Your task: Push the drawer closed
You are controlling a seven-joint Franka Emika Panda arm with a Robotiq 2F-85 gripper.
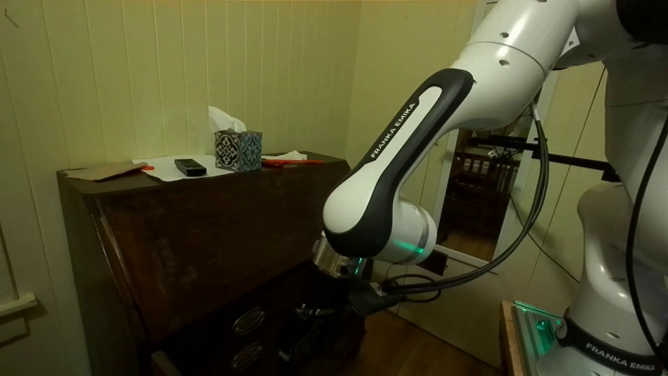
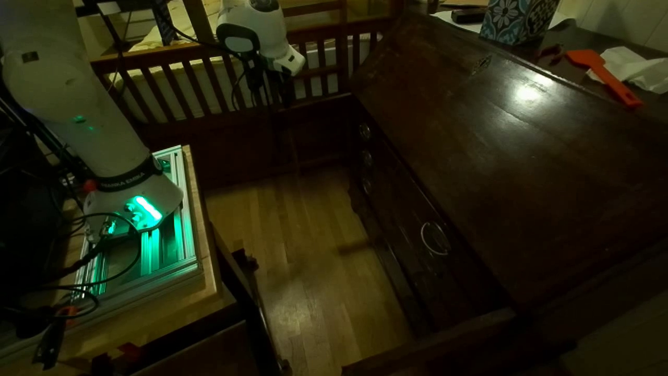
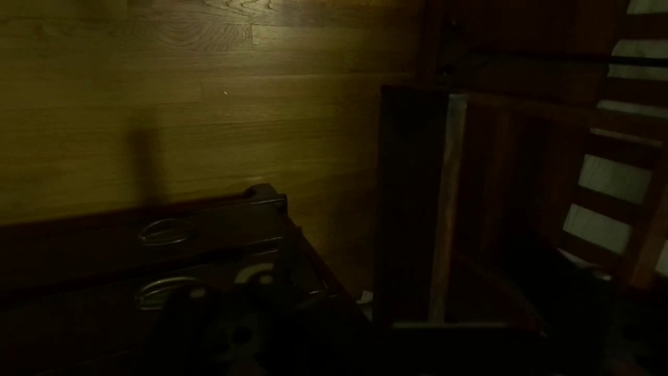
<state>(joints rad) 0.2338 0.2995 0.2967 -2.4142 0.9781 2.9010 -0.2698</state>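
Drawer [image 1: 222,331] at seven o'clock in an exterior view, seemingly near flush, any last push unconfirmed; hand [image 1: 298,344] at six, wide open and holding nothing!

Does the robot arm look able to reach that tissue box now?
Probably not: the end effector hangs low before the desk, while the tissue box stands on top, beyond the slanted front.

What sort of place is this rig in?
Likely a room in a home, though which room I can't tell. Signs: a dark brown, slant-front wooden desk, a boxy, blue-and-black patterned tissue box on top of it, and a yellowish-brown wooden plank floor.
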